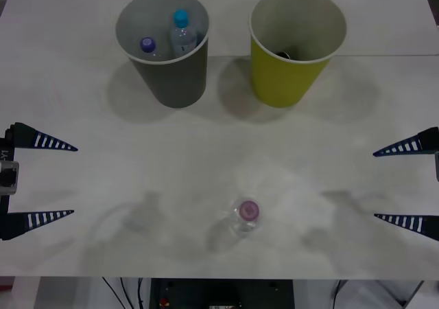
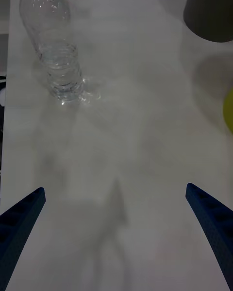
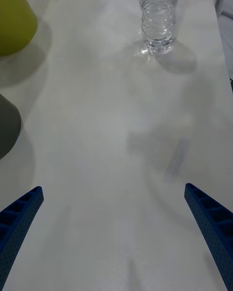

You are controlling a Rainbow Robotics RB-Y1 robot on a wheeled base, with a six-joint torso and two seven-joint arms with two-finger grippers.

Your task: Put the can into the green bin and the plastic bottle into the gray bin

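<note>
The plastic bottle (image 1: 247,214) stands upright near the table's front edge, clear and ribbed with a pink cap. It also shows in the right wrist view (image 2: 58,53) and the left wrist view (image 3: 158,19). The gray bin (image 1: 168,55) stands at the back left, the green bin (image 1: 291,55) at the back right. Something dark (image 1: 284,52) lies deep in the green bin; I cannot tell whether it is the can. My left gripper (image 1: 60,180) is open at the left edge and my right gripper (image 1: 384,185) is open at the right edge. Both are far from the bottle and hold nothing.
Inside the gray bin stand a purple-capped bottle (image 1: 147,45) and a light-blue-capped bottle (image 1: 182,31). The white table (image 1: 137,165) has bare room between the bins and the bottle. Its front edge runs just in front of the bottle.
</note>
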